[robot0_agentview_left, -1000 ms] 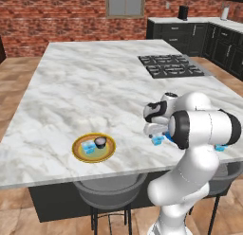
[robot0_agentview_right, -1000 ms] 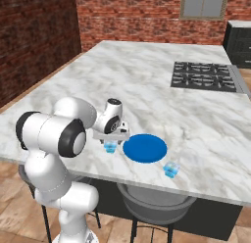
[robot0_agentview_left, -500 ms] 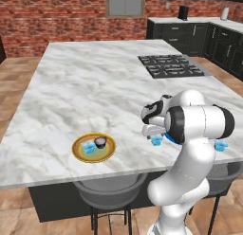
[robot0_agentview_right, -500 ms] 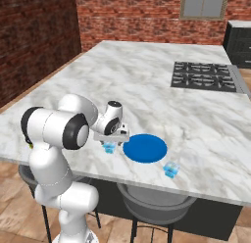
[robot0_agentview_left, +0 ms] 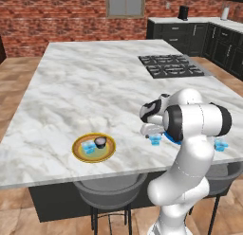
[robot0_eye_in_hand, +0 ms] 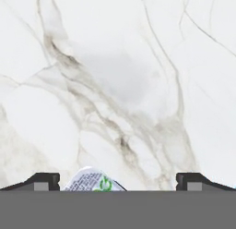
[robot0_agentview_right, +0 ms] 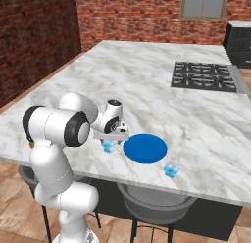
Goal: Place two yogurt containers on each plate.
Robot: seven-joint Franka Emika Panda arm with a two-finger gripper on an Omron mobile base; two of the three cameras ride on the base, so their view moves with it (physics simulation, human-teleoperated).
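Two dark fingertips point(robot0_eye_in_hand: 44, 181) stand wide apart at the bottom of the hand view, and between them shows the pale lid of a yogurt cup point(robot0_eye_in_hand: 92, 181) with a small green mark on it; no writing there can be read. The jaws point(robot0_agentview_right: 112, 138) are spread open over this blue cup point(robot0_agentview_right: 107, 147) and are not closed on it. It stands on the marble bench point(robot0_agentview_right: 157, 90), just beside the blue plate point(robot0_agentview_right: 145, 148), which is bare. Another blue cup point(robot0_agentview_right: 170, 169) sits near the bench's front edge on the plate's far side. Well apart along the bench lies the yellow-rimmed plate point(robot0_agentview_left: 94, 148), holding a pale blue cup point(robot0_agentview_left: 88, 146) and a dark cup point(robot0_agentview_left: 100, 142). Farther back a black stovetop point(robot0_agentview_left: 169, 66) is set into the bench.
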